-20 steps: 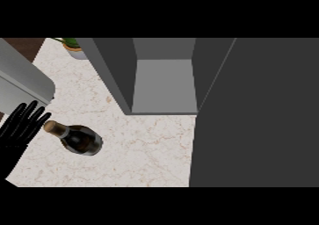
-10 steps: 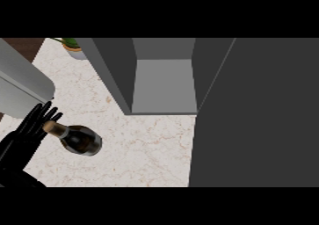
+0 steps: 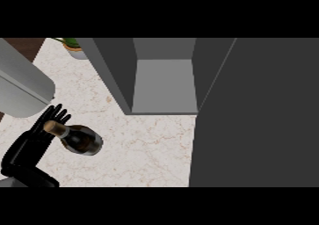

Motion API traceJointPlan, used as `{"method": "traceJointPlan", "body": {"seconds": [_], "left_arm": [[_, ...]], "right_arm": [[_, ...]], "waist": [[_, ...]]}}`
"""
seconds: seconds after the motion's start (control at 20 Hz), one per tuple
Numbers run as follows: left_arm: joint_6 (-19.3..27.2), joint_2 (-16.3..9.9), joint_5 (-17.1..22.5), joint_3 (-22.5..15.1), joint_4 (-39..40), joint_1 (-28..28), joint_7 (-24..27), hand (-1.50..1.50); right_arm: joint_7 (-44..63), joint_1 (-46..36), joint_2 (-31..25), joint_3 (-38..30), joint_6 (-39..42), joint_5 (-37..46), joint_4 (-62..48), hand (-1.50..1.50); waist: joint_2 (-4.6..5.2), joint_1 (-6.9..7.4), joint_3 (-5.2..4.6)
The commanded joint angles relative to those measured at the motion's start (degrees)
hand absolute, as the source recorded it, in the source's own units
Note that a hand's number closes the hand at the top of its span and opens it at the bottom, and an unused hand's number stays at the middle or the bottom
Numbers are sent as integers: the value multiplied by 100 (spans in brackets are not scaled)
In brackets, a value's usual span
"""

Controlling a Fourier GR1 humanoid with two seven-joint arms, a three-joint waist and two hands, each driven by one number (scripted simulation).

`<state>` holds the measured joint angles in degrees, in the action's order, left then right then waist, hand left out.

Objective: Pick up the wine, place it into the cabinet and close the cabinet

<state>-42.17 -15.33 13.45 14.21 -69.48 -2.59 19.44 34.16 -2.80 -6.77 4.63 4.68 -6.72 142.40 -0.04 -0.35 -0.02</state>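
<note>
Wine [image 3: 82, 139] upright, neck twd left hand [image 3: 33, 143].

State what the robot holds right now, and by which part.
Nothing is held. The left hand, fingers straight, sits behind the neck of the upright wine bottle without curling round it. The right hand is out of view.

- A dark wine bottle [image 3: 79, 138] with a tan cap is seen standing on the counter, left of and below the cabinet.
- The grey cabinet [image 3: 163, 83] is seen open, its interior exposed.
</note>
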Motion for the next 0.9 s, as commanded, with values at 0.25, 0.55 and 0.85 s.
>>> {"method": "traceJointPlan", "body": {"seconds": [0.25, 0.55, 0.85], "left_arm": [[40, 103, -598, -257, 584, -125, 760, -150], [120, 45, -887, -338, 1199, -288, 1295, -150], [91, -43, -953, -410, 1772, -415, 1593, -150]], "right_arm": [[712, -159, 29, -102, -168, -421, 752, -150], [489, -61, 81, -63, 34, -447, 616, -150], [477, 107, 69, -171, 97, -499, 761, -150]], "waist": [[-2, 14, 0], [2, -2, -1], [2, -13, -1]]}}
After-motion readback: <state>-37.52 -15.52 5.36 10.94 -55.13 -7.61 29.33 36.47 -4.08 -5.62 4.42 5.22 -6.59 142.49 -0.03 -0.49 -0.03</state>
